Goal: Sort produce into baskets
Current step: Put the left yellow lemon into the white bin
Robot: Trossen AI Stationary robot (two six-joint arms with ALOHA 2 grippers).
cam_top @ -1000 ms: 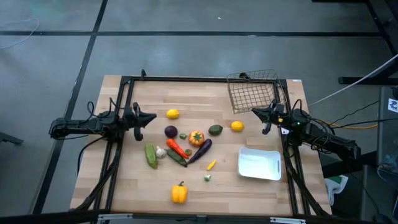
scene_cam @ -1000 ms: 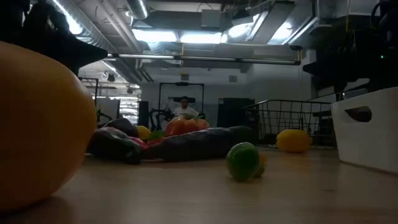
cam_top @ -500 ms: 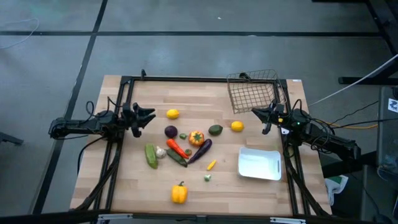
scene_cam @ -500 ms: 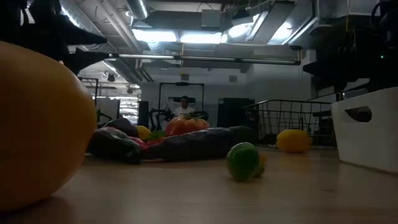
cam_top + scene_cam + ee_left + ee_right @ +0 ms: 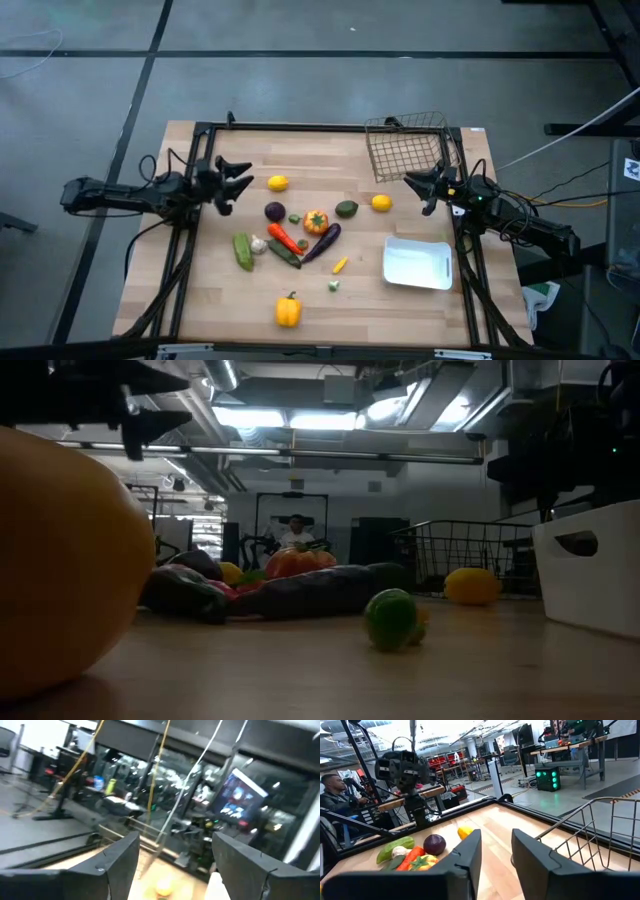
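Note:
The produce lies loose on the middle of the wooden table: a lemon (image 5: 278,183), a second lemon (image 5: 381,203), a purple eggplant (image 5: 322,242), a carrot (image 5: 281,238), a cucumber (image 5: 243,250), garlic (image 5: 259,244) and a yellow pepper (image 5: 288,310) near the front. The wire basket (image 5: 408,148) stands at the far right. The white tray (image 5: 417,263) sits at the near right. My left gripper (image 5: 240,177) hovers open above the table's left side, just left of the first lemon. My right gripper (image 5: 416,190) stands open at the right edge, between basket and tray.
A black frame (image 5: 300,127) runs along the table's far and side edges. The pepper (image 5: 60,560) fills the low view's left. Bare wood lies at the front left and along the far edge. A person (image 5: 335,790) sits beyond the table.
My left gripper has risen, tipped a little upward and moved toward the first lemon, and its fingers have opened. The produce has stayed where it was.

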